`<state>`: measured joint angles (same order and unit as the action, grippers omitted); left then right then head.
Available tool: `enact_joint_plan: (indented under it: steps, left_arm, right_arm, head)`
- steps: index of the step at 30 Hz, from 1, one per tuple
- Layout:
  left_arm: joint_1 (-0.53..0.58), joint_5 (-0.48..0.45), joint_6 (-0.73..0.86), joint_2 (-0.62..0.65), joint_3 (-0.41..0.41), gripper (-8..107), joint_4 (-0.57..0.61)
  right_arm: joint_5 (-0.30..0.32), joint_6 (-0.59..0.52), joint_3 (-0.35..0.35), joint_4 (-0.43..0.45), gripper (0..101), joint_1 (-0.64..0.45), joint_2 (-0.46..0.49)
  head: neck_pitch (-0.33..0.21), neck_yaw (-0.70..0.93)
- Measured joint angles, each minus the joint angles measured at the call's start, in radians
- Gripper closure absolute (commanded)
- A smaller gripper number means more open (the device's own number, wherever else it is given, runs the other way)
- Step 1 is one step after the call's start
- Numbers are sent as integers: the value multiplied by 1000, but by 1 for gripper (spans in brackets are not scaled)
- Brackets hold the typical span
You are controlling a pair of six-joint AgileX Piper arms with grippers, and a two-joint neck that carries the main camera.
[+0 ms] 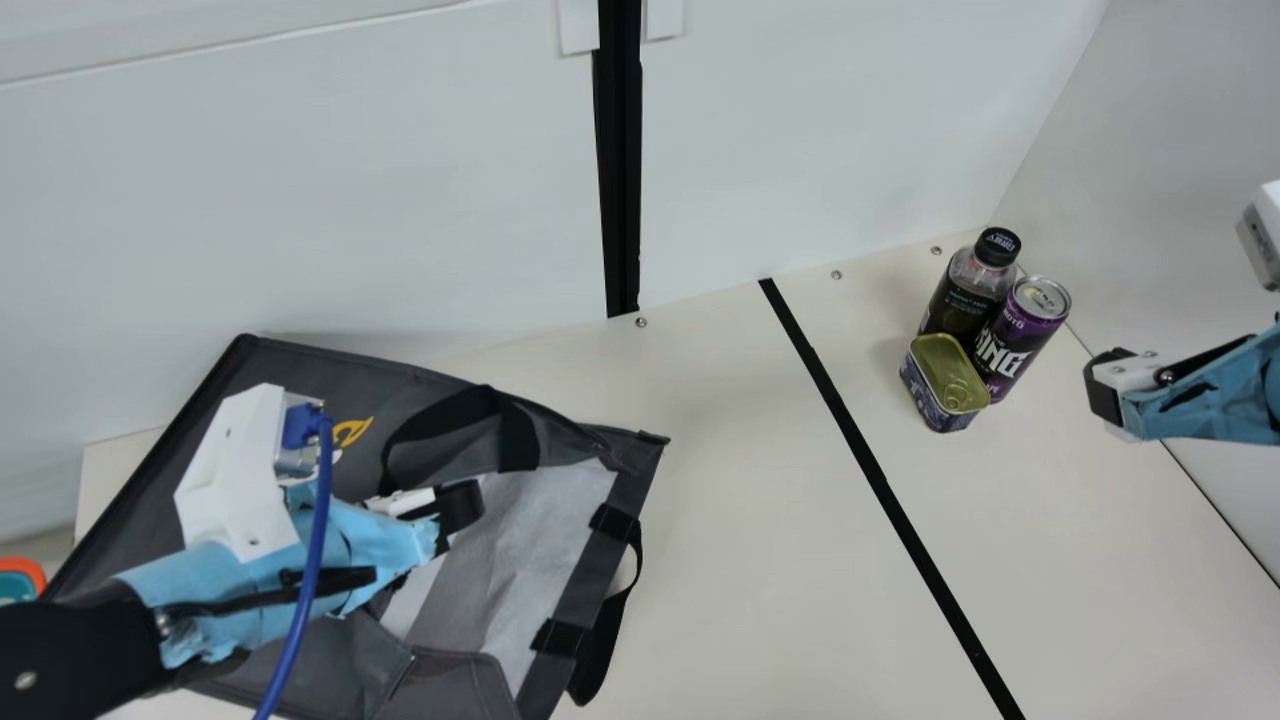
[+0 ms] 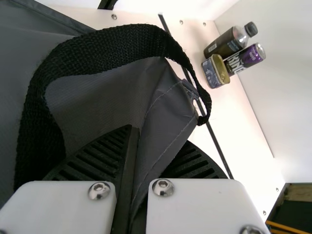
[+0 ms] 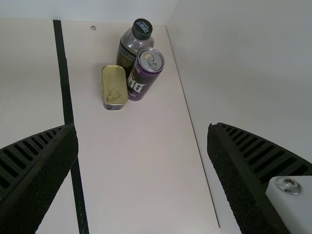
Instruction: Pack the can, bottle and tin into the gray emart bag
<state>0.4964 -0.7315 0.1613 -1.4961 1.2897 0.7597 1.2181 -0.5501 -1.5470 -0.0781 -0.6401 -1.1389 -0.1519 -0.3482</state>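
My left gripper (image 1: pixel 462 508) is over the gray bag (image 1: pixel 400 378), which lies with its mouth partly spread at the left. In the left wrist view, the left gripper (image 2: pixel 147 141) is shut on a fold of the gray bag (image 2: pixel 114 95), beside its black handle. The bottle (image 1: pixel 962 300), can (image 1: pixel 1020 335) and tin (image 1: pixel 945 382) stand close together at the back right. To their right is my right gripper (image 1: pixel 1104 392). The right wrist view has the right gripper (image 3: pixel 142 131) open and holding nothing, with the tin (image 3: pixel 114 87), can (image 3: pixel 143 77) and bottle (image 3: pixel 129 48) beyond it.
A black line (image 1: pixel 880 480) runs along the table (image 1: pixel 740 560) between the bag and the three items. White walls rise behind and at the right, close to the can and bottle. An orange and teal object (image 1: pixel 22 578) sits at the left edge.
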Motion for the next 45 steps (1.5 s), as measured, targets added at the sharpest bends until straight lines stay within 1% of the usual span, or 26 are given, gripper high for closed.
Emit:
enact_joint_plan:
  steps: [34,40,45]
  left_arm:
    - [0,-3,0,0,0,89,0]
    - [0,-3,0,0,0,89,0]
    - [0,-3,0,0,0,89,0]
  right_arm:
    - [0,0,0,0,10,0,1]
    - [0,48,14,43,10,52,10]
    - [0,73,27,78,10,68,6]
  head:
    - [0,0]
    - [0,0]
    - [0,2]
